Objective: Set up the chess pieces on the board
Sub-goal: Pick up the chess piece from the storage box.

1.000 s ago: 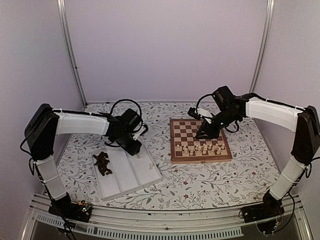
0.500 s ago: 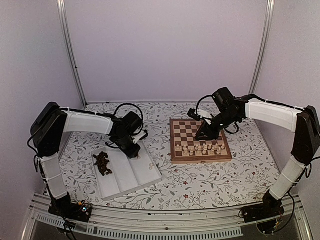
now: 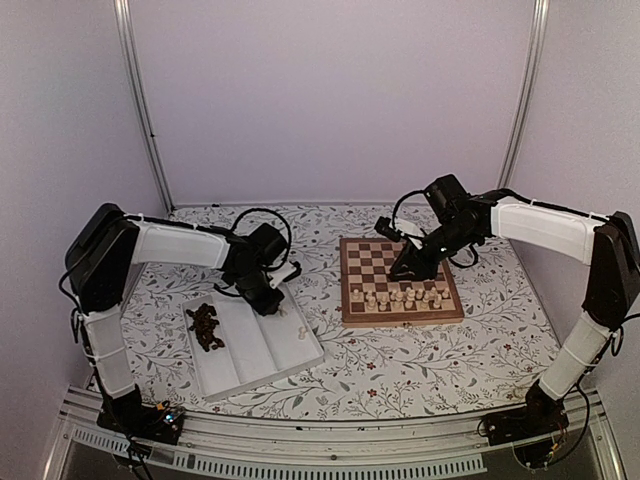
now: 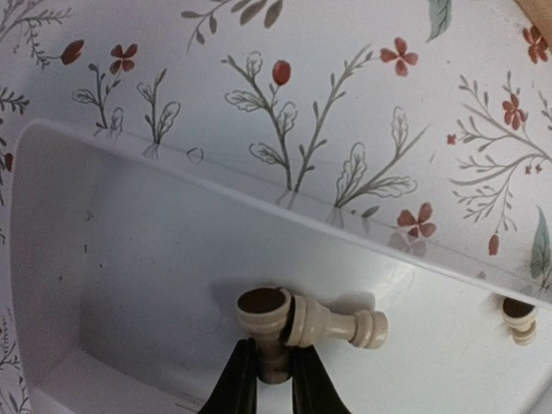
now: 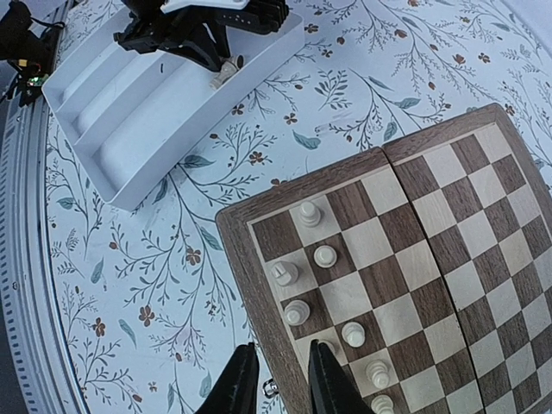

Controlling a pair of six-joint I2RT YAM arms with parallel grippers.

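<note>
My left gripper (image 4: 274, 369) is down in the right compartment of the white tray (image 3: 240, 362), shut on the stem of a pale cream chess piece (image 4: 266, 312) whose brown base faces the camera. A second cream piece (image 4: 338, 324) lies on its side touching it. A third (image 4: 520, 316) lies further right. My right gripper (image 5: 278, 373) is open and empty, hovering over the near left rim of the board (image 5: 483, 226). Several cream pieces (image 3: 405, 296) stand in the board's two near rows. A heap of dark brown pieces (image 3: 205, 326) lies in the tray's left compartment.
The board (image 3: 400, 258) lies right of centre on the flowered tablecloth (image 3: 400, 360), and the tray lies slanted at the left. The tray's middle compartment holds nothing. The left arm (image 5: 198, 26) shows over the tray in the right wrist view.
My left gripper has moved down slightly and sits on the cream piece. The right arm has hardly moved.
</note>
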